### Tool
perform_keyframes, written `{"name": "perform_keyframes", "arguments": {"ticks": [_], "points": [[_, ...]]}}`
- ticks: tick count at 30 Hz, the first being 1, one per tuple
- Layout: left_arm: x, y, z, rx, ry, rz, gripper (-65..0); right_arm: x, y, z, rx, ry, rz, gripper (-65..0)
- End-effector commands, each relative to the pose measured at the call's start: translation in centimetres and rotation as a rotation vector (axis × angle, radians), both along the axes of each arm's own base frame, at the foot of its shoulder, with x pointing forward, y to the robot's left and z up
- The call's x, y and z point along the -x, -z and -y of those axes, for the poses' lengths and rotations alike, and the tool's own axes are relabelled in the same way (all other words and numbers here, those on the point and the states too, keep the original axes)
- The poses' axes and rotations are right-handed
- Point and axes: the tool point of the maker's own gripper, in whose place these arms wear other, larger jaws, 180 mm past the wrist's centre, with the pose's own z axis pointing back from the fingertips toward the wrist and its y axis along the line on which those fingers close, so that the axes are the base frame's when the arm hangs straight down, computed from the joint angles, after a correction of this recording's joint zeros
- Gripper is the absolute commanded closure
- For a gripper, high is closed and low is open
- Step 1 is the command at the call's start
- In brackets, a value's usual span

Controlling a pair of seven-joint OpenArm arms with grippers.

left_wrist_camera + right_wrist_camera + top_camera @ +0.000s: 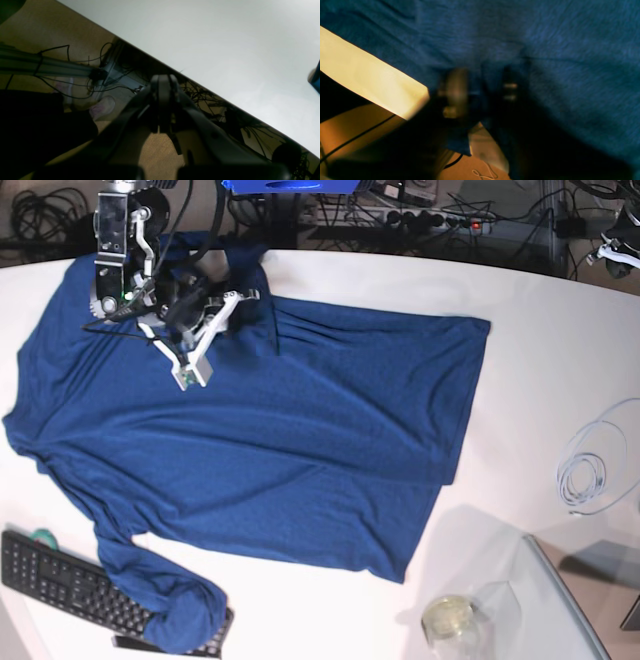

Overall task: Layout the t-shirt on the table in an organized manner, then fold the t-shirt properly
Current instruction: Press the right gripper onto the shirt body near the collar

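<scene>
White table (520, 290) carries the spread navy t-shirt (280, 430), a keyboard (70, 580) and a coiled white cable (590, 465)

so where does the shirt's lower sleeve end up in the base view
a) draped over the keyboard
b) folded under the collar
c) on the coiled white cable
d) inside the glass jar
a: the t-shirt sends its lower sleeve down onto the right end of the black keyboard at the table edge.

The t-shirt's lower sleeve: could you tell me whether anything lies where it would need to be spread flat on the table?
Yes. In the base view that sleeve of the t-shirt is draped over a black keyboard at the near left edge of the table. A coiled white cable and a glass jar lie apart from the cloth.
</scene>
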Motion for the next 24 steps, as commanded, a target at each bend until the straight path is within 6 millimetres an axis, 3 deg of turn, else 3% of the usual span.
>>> {"name": "perform_keyframes", "arguments": {"ticks": [1, 8, 14, 17, 24], "points": [[-0.6, -1.1, -0.7, -0.029, 0.010, 0.027, 0.0, -1.1, -1.0, -0.3, -0.015, 0.003, 0.048, 0.0], [-0.5, -1.0, -0.6, -0.025, 0.008, 0.027, 0.0, -1.0, -3.4, 0.4, 0.014, -0.001, 0.102, -0.3], [-0.2, -0.3, -0.6, -0.007, -0.005, 0.020, 0.0, -2.0, -9.5, 2.0, 0.098, -0.018, 0.229, -0.3], [-0.2, 0.6, -0.6, 0.022, -0.028, 0.021, 0.0, -2.5, -10.9, 2.4, 0.110, -0.012, 0.279, -0.3], [-0.1, 1.0, -0.5, 0.032, -0.033, 0.017, 0.0, -6.6, -14.0, 6.3, 0.152, 0.108, 0.422, -0.3]]}}
